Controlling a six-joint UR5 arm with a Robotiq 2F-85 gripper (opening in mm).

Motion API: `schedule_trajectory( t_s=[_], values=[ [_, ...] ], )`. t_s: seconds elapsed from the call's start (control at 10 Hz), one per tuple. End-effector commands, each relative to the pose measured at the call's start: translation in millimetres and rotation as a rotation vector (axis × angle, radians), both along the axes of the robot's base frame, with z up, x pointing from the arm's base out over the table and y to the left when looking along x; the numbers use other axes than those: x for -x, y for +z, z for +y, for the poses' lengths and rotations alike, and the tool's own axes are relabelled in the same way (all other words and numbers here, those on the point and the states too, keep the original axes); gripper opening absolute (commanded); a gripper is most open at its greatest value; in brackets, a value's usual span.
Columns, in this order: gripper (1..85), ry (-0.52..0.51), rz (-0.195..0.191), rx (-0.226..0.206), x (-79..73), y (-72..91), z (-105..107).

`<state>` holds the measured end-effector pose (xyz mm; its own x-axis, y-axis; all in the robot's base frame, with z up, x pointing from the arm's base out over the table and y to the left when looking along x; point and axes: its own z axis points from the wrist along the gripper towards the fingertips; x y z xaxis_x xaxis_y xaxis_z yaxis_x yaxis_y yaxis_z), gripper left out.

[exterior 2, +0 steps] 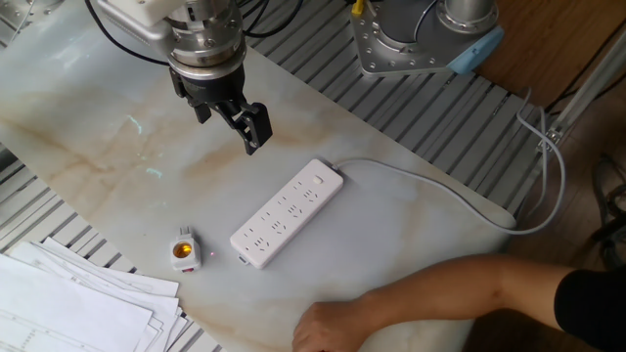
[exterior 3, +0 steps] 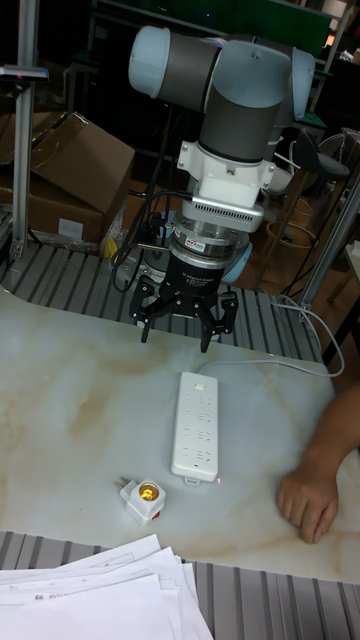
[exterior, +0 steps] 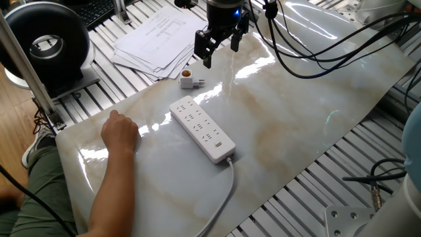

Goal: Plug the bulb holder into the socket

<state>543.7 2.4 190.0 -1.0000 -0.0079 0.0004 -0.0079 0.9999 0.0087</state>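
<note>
Table (exterior 3: 70,400) layout around the socket (exterior 3: 195,424)
In the tall fixed view: bulb holder (exterior 3: 142,499) near its front-left corner, papers (exterior 3: 90,590) farther front, hand (exterior 3: 310,500) to its right, gripper (exterior 3: 174,338) behind it.

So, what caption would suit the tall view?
Open gripper hovers above the table; the bulb holder lies unplugged near the socket.

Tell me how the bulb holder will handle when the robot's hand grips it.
Probably light: the bulb holder is small white plastic, tiny beside the socket. It lies loose on the glossy table, so a nudge may slide or spin it. Its blocky body likely won't roll.
</note>
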Motion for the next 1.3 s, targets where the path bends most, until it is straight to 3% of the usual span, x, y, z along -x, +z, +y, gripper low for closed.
schedule_trajectory(
  t_s=[0.0, 1.2],
  values=[
    [1.3, 0.194, 0.043, -0.032, 12.5, 0.5, 9.3],
    [1.3, 0.18, 0.034, -0.032, 10.4, -1.5, 10.4]
  ],
)
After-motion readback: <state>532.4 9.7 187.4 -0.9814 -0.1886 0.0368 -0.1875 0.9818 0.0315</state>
